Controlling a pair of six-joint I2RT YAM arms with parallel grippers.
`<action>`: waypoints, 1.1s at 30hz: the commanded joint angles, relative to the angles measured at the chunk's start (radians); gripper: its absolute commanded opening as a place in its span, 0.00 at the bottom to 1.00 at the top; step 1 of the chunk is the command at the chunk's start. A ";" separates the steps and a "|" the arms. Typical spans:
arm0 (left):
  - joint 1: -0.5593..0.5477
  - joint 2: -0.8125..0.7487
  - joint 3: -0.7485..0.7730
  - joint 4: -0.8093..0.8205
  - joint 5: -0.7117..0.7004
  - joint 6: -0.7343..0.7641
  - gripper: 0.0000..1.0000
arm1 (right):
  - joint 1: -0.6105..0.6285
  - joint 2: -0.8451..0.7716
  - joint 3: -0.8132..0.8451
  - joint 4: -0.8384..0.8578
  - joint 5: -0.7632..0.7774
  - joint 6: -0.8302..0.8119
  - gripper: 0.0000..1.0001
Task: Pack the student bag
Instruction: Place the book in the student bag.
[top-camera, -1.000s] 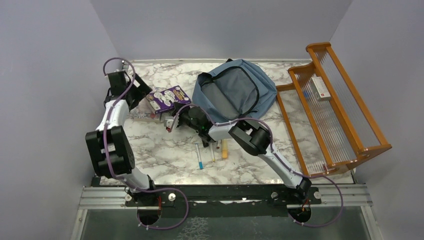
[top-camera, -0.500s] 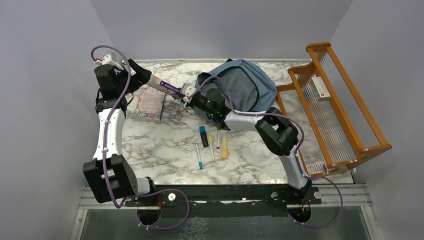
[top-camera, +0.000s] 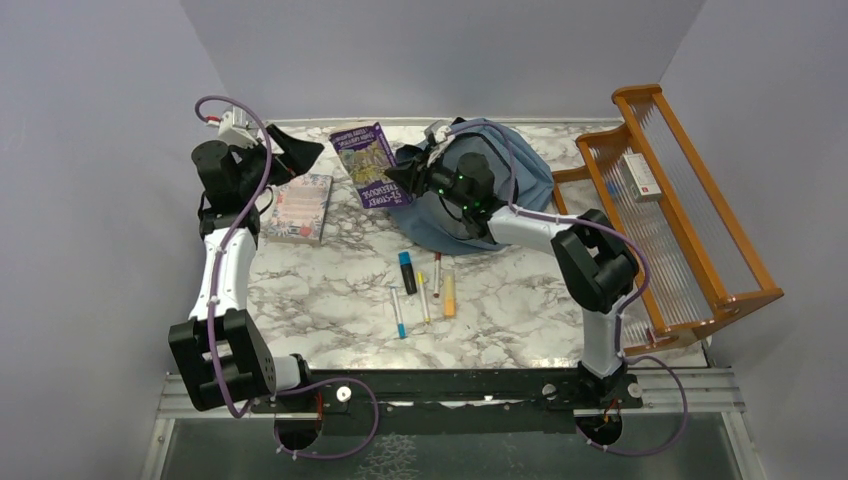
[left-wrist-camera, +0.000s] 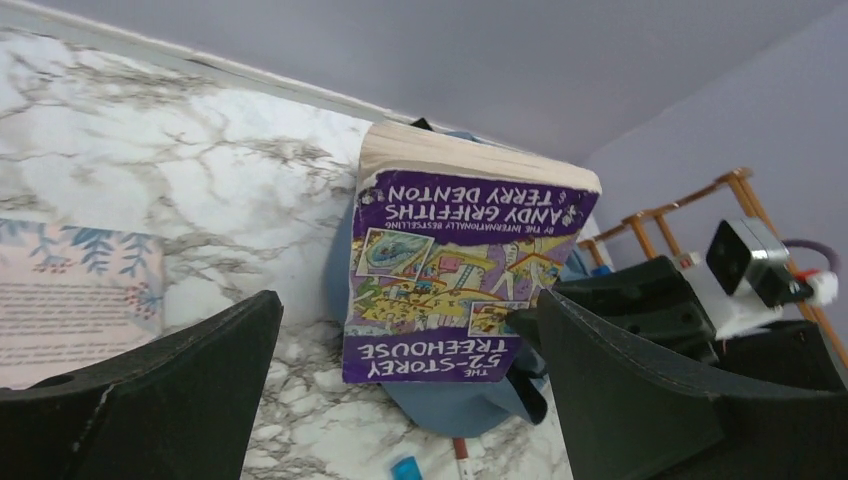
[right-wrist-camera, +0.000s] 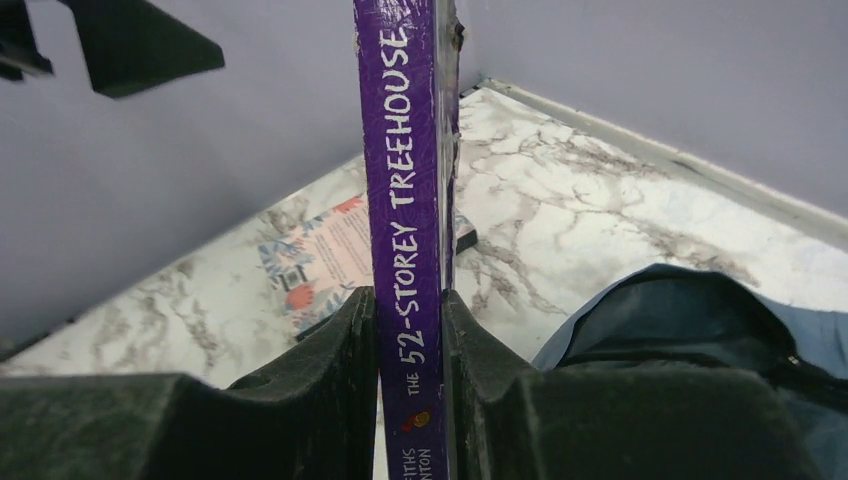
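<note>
The dusty-blue student bag (top-camera: 510, 165) lies at the back middle of the table, partly under my right arm; it also shows in the left wrist view (left-wrist-camera: 470, 400) and the right wrist view (right-wrist-camera: 700, 320). My right gripper (top-camera: 400, 182) is shut on a purple paperback book (top-camera: 365, 165) and holds it in the air just left of the bag. The book's spine (right-wrist-camera: 405, 200) sits between the right fingers (right-wrist-camera: 335, 360). The book's cover (left-wrist-camera: 455, 275) faces the left wrist camera. My left gripper (top-camera: 295, 150) is open and empty, raised to the left of the book.
A pale floral notebook (top-camera: 298, 208) lies flat on the table under my left gripper. Several pens and markers (top-camera: 425, 285) lie at the table's middle. An orange wooden rack (top-camera: 665, 220) with a small white box (top-camera: 640, 177) stands at the right.
My right gripper has carried the purple book up and back toward the bag. My left gripper has moved up and now stands open to the book's left.
</note>
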 joint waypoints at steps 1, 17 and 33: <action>-0.032 -0.016 -0.035 0.222 0.178 -0.066 0.99 | -0.040 -0.125 -0.012 0.054 -0.056 0.294 0.00; -0.281 0.023 -0.017 0.267 0.151 -0.065 0.99 | -0.141 -0.353 -0.181 0.157 0.068 0.644 0.01; -0.352 0.049 0.039 0.300 0.148 -0.069 0.99 | -0.247 -0.515 -0.268 0.229 -0.088 0.798 0.00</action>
